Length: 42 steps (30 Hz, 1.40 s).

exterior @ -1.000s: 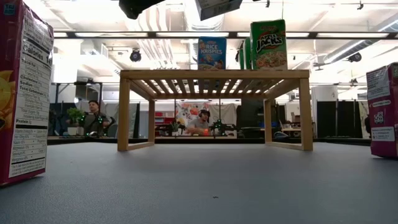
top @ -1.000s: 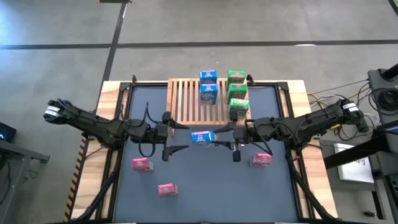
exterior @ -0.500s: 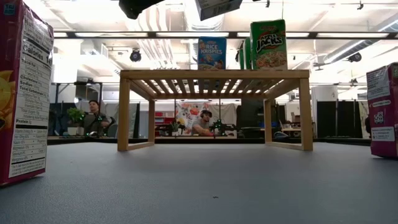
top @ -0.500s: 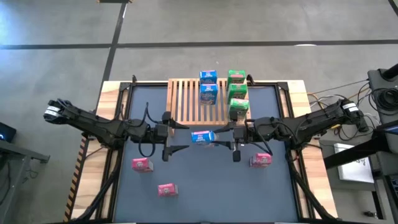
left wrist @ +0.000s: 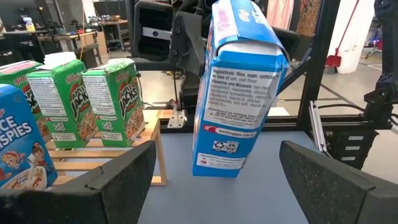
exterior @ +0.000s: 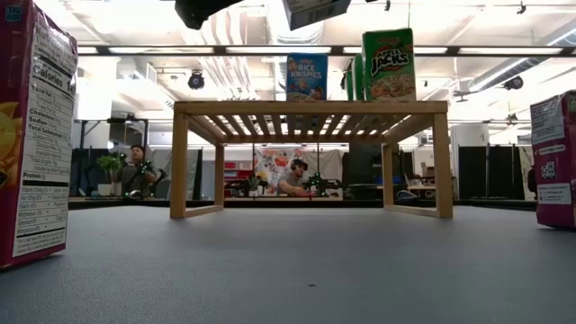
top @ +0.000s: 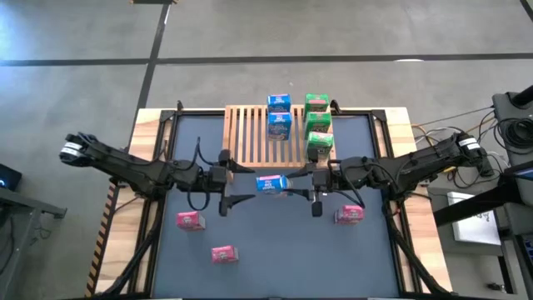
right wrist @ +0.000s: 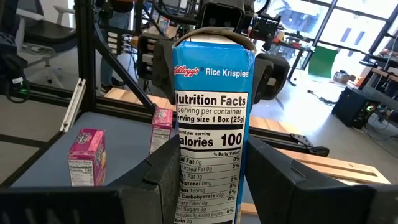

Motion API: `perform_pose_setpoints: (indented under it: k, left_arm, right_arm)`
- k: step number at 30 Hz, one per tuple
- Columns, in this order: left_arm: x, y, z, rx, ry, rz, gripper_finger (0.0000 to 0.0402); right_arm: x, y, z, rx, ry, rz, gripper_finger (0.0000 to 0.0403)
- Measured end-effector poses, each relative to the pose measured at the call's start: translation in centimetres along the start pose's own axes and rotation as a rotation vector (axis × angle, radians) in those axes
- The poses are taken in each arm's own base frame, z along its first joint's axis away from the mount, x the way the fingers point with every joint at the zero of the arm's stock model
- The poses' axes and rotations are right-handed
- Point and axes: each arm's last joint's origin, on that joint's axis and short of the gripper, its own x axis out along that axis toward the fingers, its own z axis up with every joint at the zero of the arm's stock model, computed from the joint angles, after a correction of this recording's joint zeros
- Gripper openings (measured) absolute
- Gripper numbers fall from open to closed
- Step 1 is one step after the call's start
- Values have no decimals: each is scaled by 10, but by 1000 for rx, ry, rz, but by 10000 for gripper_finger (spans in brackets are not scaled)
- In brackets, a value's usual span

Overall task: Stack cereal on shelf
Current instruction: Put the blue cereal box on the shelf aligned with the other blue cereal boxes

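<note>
The right tool (top: 293, 193) grips a small blue printed cardboard cereal box (top: 271, 184) above the dark surface (top: 275, 250), just at 6 o'clock of the light wooden slatted shelf (top: 250, 137). The left tool (top: 250, 185) stands wide open around that box's other end. Two blue boxes (top: 279, 117) and three green boxes (top: 317, 125) stand on the shelf. Three pink boxes (top: 190, 220) rest on the surface.

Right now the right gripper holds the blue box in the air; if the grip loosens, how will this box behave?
The blue box looks like thin cardboard, so it is probably light and may dent under a hard squeeze. The right gripper clamps its broad faces, and it hangs tilted in the left wrist view, so it could pivot or slip.
</note>
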Motion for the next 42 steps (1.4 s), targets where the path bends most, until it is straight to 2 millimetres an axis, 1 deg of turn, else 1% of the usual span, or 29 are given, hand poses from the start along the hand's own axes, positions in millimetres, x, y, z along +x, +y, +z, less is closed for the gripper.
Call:
perform_pose_setpoints:
  k: [10,16,25,29,37,42]
  left_arm:
    - [9,-2,-4,-6,-16,-8,326]
    - [10,-4,-2,-13,-47,-52,326]
    - [12,0,2,-22,-96,-38,326]
    - [20,2,0,-17,-108,-25,326]
    - [44,1,-2,32,-67,-38,324]
    - [49,0,3,56,-55,-36,311]
  right_arm:
    - [1,0,-1,0,4,1,146]
    - [1,0,-1,0,4,0,146]
    - [1,0,-1,-2,3,0,146]
    - [1,0,-1,-1,3,0,146]
    - [1,0,-1,-1,3,-1,146]
    - [1,0,-2,-3,12,1,146]
